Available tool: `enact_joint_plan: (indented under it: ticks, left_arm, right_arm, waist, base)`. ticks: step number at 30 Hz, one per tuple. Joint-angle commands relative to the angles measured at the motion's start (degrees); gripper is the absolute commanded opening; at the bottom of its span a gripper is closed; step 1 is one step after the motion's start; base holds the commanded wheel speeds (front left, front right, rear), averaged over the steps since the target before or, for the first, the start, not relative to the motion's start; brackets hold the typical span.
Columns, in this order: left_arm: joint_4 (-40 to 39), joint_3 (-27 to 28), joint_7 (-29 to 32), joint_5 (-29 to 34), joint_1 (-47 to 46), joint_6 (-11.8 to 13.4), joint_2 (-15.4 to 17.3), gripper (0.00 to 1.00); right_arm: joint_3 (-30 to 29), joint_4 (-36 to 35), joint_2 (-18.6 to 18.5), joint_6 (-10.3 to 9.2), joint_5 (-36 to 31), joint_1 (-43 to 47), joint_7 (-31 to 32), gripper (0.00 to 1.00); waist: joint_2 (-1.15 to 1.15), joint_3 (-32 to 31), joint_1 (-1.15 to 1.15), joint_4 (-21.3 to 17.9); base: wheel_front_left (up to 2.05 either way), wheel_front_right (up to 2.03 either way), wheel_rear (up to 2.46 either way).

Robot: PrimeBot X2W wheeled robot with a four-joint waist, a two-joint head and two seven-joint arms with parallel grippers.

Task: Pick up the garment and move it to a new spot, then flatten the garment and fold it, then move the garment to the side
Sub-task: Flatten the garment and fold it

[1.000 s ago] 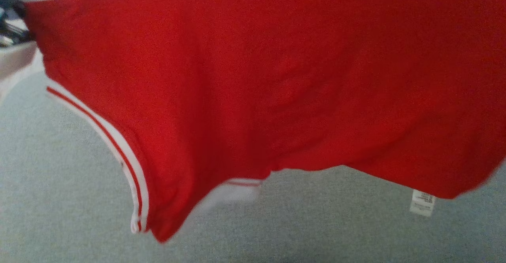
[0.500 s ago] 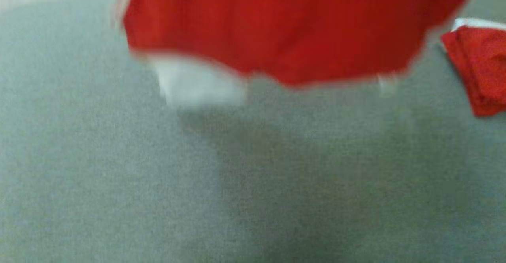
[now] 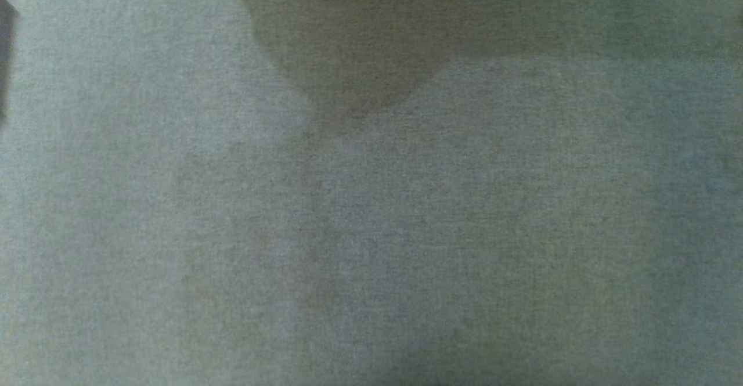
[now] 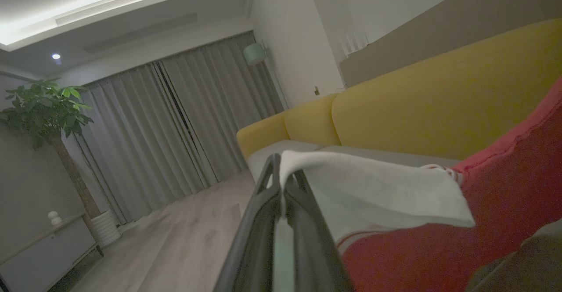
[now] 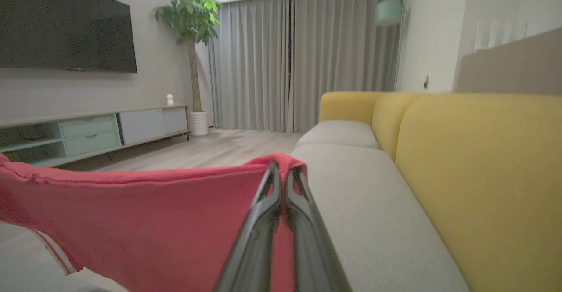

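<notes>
Garment [image 5: 131, 221] stretches from left claw [image 4: 286, 169] to right claw [image 5: 283, 169].

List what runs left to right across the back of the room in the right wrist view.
TV → plant → curtains → sofa back

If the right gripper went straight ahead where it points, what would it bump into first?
Apart from the red garment that the right gripper is pinching, probably nothing close: the way looks free beside the grey sofa seat, toward the far curtains. Depth is hard to judge.
</notes>
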Motion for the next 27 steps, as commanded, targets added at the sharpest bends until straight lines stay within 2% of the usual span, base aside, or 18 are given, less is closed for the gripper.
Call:
enact_joint_plan:
  ticks: [1, 5, 10, 18, 27]
  left_arm:
    - [-1.67, 2.06, -0.22, -0.4, -0.47, 0.02, 2.55, 0.0]
    - [-5.75, 3.46, -0.26, -0.35, 8.12, 0.29, 2.63, 0.0]
    - [-12.7, 5.7, -0.27, -0.27, 22.32, 0.98, 4.86, 0.0]
    - [-23.05, 6.51, -0.27, -0.6, 46.48, 3.98, 8.12, 0.0]
    - [-28.48, 4.06, 0.76, -4.84, 65.37, 6.38, 8.21, 0.0]
  right_arm:
    - [0.25, -0.86, -0.91, -0.05, 0.56, 0.85, -1.0, 0.0]
    - [2.03, 2.51, -1.34, -0.05, 2.45, 4.79, -2.91, 0.0]
    - [4.06, 3.8, -2.27, -0.05, 5.98, 12.4, -4.33, 0.0]
    - [7.03, -0.16, -5.88, -0.05, 12.25, 28.27, -5.04, 0.0]
    - [4.68, -6.13, -7.15, -0.05, 13.2, 47.3, -5.77, 0.0]
  waist:
    - [0.0, -0.03, -0.02, 0.23]
    - [0.0, -1.98, -0.02, 0.19]
    - [0.0, -6.48, -0.02, -0.78]
    - [0.0, -13.08, -0.02, -1.81]
    - [0.0, -18.65, -0.02, -2.29]
  base:
    - [0.0, 0.0, 0.0]
    - [0.0, 0.0, 0.0]
    - [0.0, 0.0, 0.0]
    - [0.0, 0.0, 0.0]
    - [0.0, 0.0, 0.0]
